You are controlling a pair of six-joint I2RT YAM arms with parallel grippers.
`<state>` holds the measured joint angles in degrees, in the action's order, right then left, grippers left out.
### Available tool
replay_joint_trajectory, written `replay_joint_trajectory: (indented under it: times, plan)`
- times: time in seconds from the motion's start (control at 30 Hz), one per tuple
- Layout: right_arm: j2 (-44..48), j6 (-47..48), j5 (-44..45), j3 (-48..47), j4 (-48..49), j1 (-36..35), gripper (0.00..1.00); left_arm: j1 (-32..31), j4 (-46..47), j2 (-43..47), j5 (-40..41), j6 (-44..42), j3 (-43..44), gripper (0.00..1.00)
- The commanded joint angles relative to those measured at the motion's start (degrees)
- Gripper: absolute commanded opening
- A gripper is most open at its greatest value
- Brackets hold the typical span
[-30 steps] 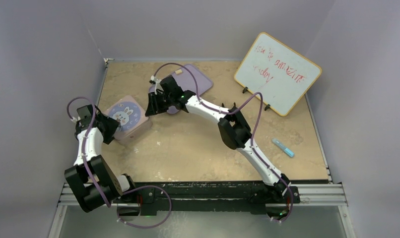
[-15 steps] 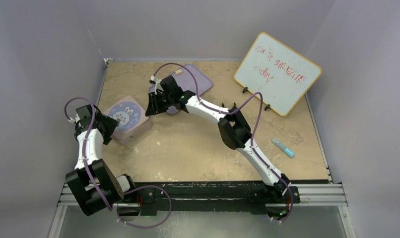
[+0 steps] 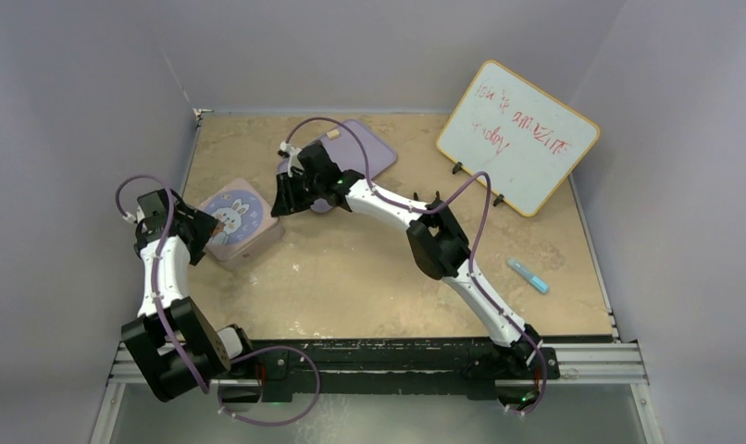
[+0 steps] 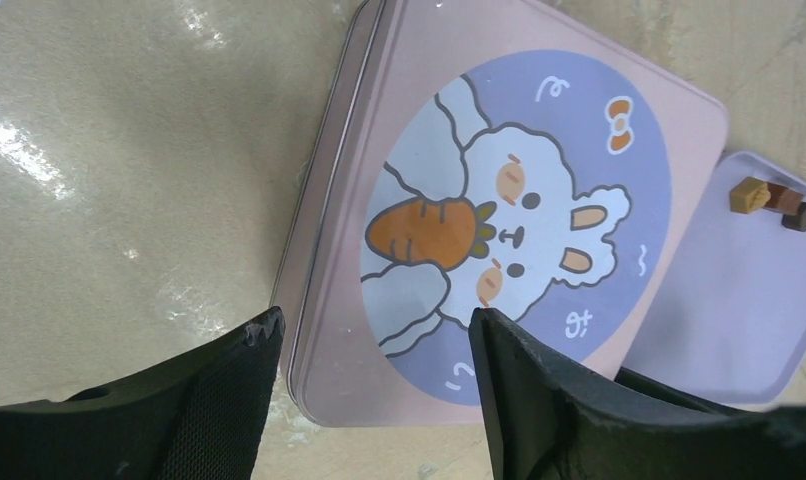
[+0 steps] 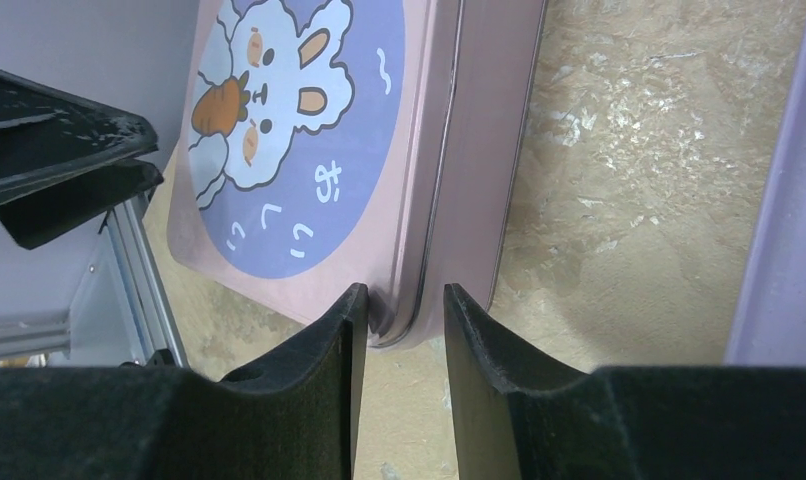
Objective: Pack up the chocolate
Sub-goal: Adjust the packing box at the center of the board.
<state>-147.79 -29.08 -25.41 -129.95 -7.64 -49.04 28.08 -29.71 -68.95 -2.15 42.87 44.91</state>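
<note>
Three chocolate lumps (image 4: 774,200), caramel, brown and dark, lie on the lilac tray (image 4: 739,300), also in the top view (image 3: 365,148). A pink tin (image 3: 235,222) with a bunny lid lies shut left of the tray. My left gripper (image 4: 374,330) is open and empty, hovering above the tin's near corner (image 4: 329,390); it is at the tin's left in the top view (image 3: 195,231). My right gripper (image 5: 399,310) is empty, jaws narrowly apart, close to another corner of the tin (image 5: 449,200). In the top view it (image 3: 286,199) is between tin and tray.
A whiteboard (image 3: 517,137) with red writing stands at the back right. A blue marker (image 3: 528,275) lies near the right edge. The left wall is close behind the left arm. The tray's edge (image 5: 789,200) lies right of my right gripper.
My left arm has risen a little. The right arm and the tin have stayed still.
</note>
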Motion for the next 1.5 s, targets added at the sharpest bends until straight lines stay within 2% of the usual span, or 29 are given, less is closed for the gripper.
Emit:
replay_joint_trajectory:
  times: [0.0,0.17,0.37,0.53,0.83,1.03,1.1,1.27,1.47]
  plan:
    - [2.85,2.19,3.76,1.34,-4.11,-0.7,0.35,0.13,0.35,4.87,0.4,-1.21,2.4,0.67]
    - [2.97,2.75,5.85,1.63,-4.96,-0.74,0.34,0.12,0.78,6.47,1.6,-3.04,3.47,0.66]
    - [3.21,2.61,6.51,2.06,-5.43,-1.09,0.31,0.13,5.58,6.45,-7.53,-4.02,1.45,0.61]
    - [4.56,2.74,7.65,4.84,-5.34,-1.17,0.3,0.14,7.43,5.8,-10.39,-3.76,0.49,0.6]
    - [5.41,1.69,8.08,4.89,-5.64,-1.19,0.31,0.13,7.51,-0.31,-8.99,-4.0,-1.66,0.6]
    - [6.61,0.28,4.22,7.24,-3.89,-1.66,0.31,0.14,3.76,-2.95,-3.03,-5.45,-0.84,0.63]
    - [7.51,-0.3,2.15,9.25,-1.46,-1.82,0.3,0.09,3.02,-2.63,-2.23,-5.62,-0.36,0.64]
    - [8.59,-0.83,4.82,11.11,-1.53,-1.94,0.28,0.14,2.74,-0.96,0.65,-4.98,-0.47,0.66]
    - [5.52,-0.34,4.0,8.95,-0.49,-1.94,0.28,0.12,5.28,-4.28,0.77,-4.43,-2.23,0.62]
